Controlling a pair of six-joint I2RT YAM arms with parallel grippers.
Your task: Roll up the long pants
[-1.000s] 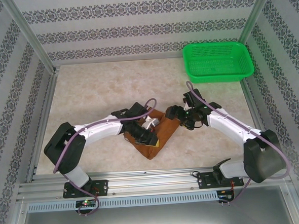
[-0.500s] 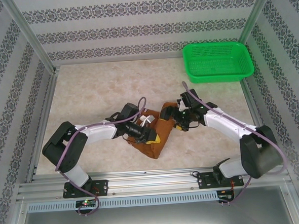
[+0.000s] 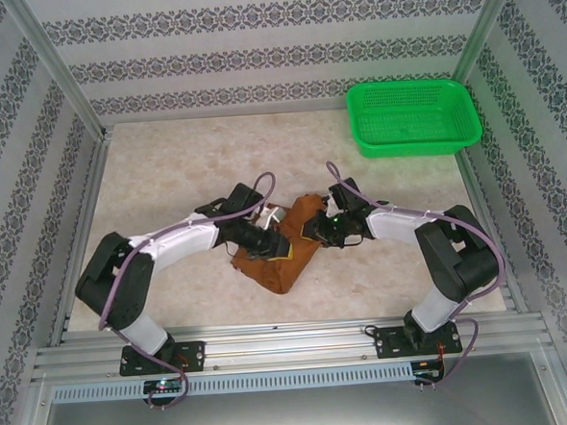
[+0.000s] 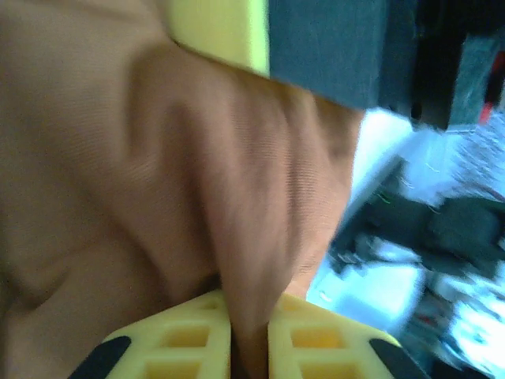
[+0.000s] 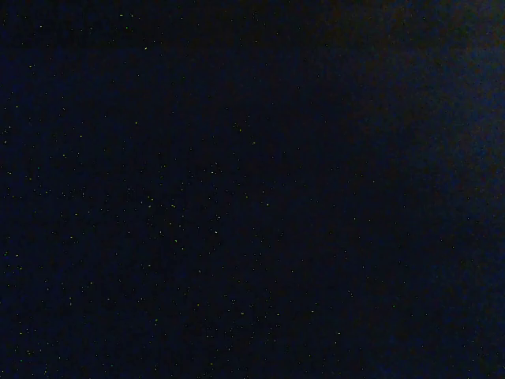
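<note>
Nearest the arm bases, the long pants (image 3: 279, 269) lie as a compact rust-brown bundle on the table (image 3: 156, 182), roughly midway between the two arms and well short of the far wall. The left gripper (image 3: 273, 244) meets the bundle from its left side. In the left wrist view a ridge of cloth runs down between the yellow fingers (image 4: 185, 338), which are closed tight on it. I read this pinch as a way to keep the gathered layers from springing open while the roll is formed. The right gripper (image 3: 319, 231) sits against the opposite, upper right side of the bundle, where the cloth humps up. Its wrist view is too dark to read, so I cannot tell whether its jaws are parted or clamped. I judge that the lens is pressed close against the fabric. With the arms facing each other the cloth is squeezed from both sides, which suits tightening a roll. In the far right corner stands a green basket (image 3: 452, 140), well apart from the work.
</note>
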